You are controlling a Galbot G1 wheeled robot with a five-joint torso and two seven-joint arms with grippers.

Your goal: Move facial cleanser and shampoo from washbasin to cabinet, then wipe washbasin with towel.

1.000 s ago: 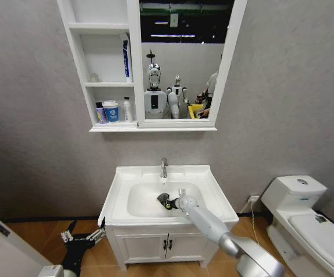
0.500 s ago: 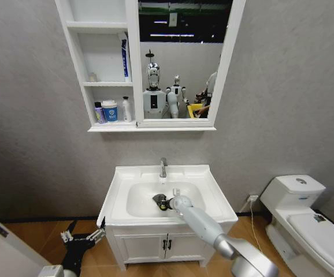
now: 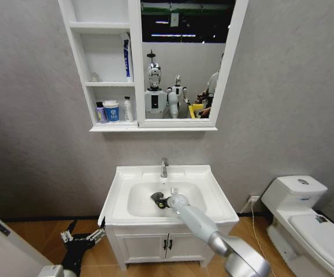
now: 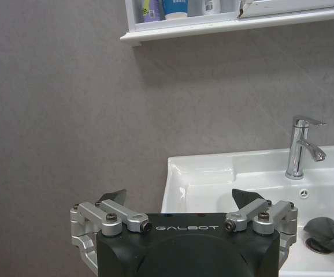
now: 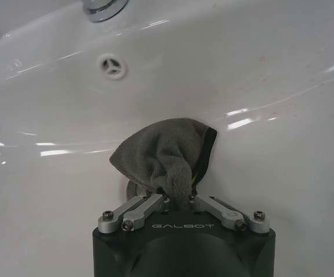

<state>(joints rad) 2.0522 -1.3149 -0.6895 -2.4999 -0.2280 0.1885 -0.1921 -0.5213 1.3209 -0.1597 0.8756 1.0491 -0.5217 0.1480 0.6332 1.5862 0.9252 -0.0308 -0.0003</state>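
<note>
The right claw [image 5: 178, 203] has a black body marked GALBOT, silver screwed finger links; the arm is smooth silver-grey.

Tight quarters in the bowl

My right gripper [image 5: 179, 199], pinching the towel [image 5: 162, 154], works under the tap [image 3: 164, 167]; the washbasin [image 3: 210, 193] walls hem it, open air above.

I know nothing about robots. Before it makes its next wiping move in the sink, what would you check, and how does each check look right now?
1. Towel gripped by right gripper: ok, fingers pinch a fold.
2. Towel touching the washbasin bowl: ok.
3. Bottles on the cabinet shelves, basin rim bare: ok.
4. Tap apart from the arm: ok.
5. Left gripper parked low beside the basin, open: ok.
6. Drain under the towel: yes, partly.
</note>
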